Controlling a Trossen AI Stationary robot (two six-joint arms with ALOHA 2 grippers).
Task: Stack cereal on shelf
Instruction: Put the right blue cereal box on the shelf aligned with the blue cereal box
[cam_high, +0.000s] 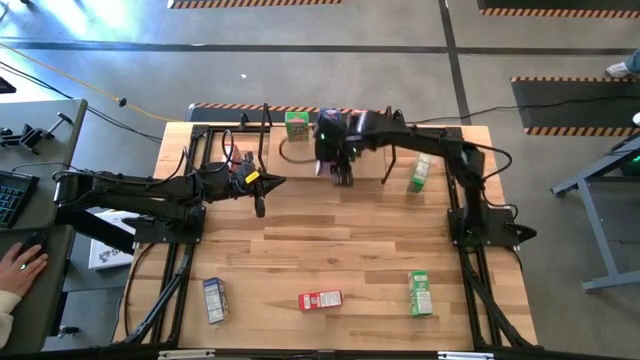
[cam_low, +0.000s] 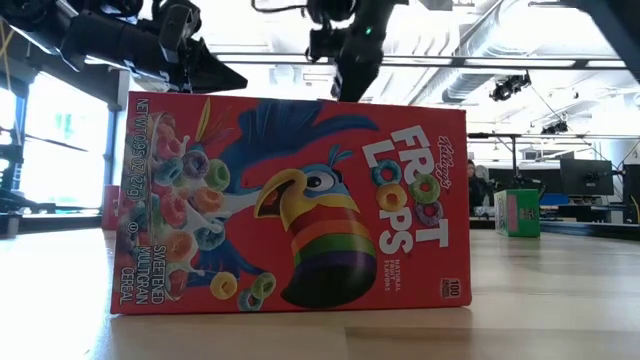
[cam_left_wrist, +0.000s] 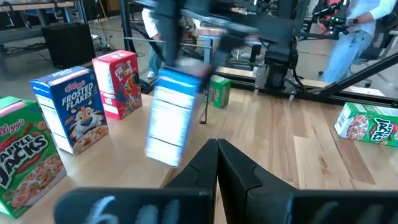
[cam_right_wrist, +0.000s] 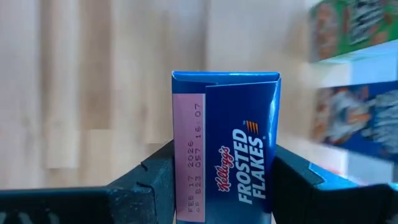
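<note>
High view is showing the left gripper (cam_high: 259, 208) waiting at mid-left of the table (cam_high: 330, 255), its fingers pressed together on nothing, while the right gripper (cam_high: 341, 172) is hanging over the far middle. Right wrist view is showing that gripper clamping a blue Frosted Flakes box (cam_right_wrist: 225, 155) between its two fingers, one on each broad face, and the box is hanging clear of the wood in the left wrist view.

Judging by this, the step in hand is carrying one box to the shelf (cam_high: 300, 158) at the far edge, and the next move is calling for lowering it upright beside the boxes already there, squarely enough that it is not knocking a neighbour, before the fingers are let go.

As for what the shelf is holding: left wrist view is showing an Apple Jacks box (cam_left_wrist: 25, 158), another Frosted Flakes box (cam_left_wrist: 70, 109) and a red box (cam_left_wrist: 118, 84) standing upright in a row, though whether all three are on the board itself cannot be told. A green box (cam_high: 296, 125) is standing at the far edge, and another green one (cam_high: 420, 172) is lying farther right.

Still unstacked along the near edge, left to right, are lying a blue box (cam_high: 214, 299), a red Froot Loops box (cam_high: 320, 299) and a green box (cam_high: 420, 293).
</note>
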